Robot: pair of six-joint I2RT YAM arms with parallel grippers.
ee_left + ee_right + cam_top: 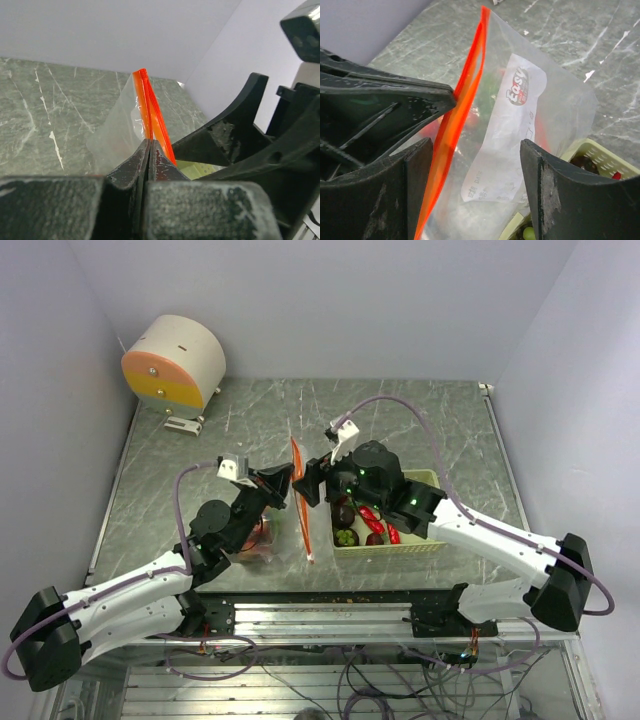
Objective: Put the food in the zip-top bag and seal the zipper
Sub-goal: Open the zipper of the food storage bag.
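Observation:
The zip-top bag (270, 525) stands on edge in the middle of the table, its orange-red zipper (300, 495) uppermost. My left gripper (289, 479) is shut on the zipper (150, 112), and the strip rises straight out of its closed jaws (150, 142). My right gripper (309, 481) faces it from the other side, open. Its fingers (417, 175) straddle the zipper (457, 117) and the bag's labelled wall (505, 145) without pinching them. Red and green food shows dimly through the plastic (487, 95). More food, red chilies (372, 518) and dark purple pieces, lies in the pale green basket (425, 545).
A round cream and orange device (175, 362) stands at the back left corner. The basket sits just right of the bag, under my right arm. Grey walls close in the marbled table (430, 430) on three sides.

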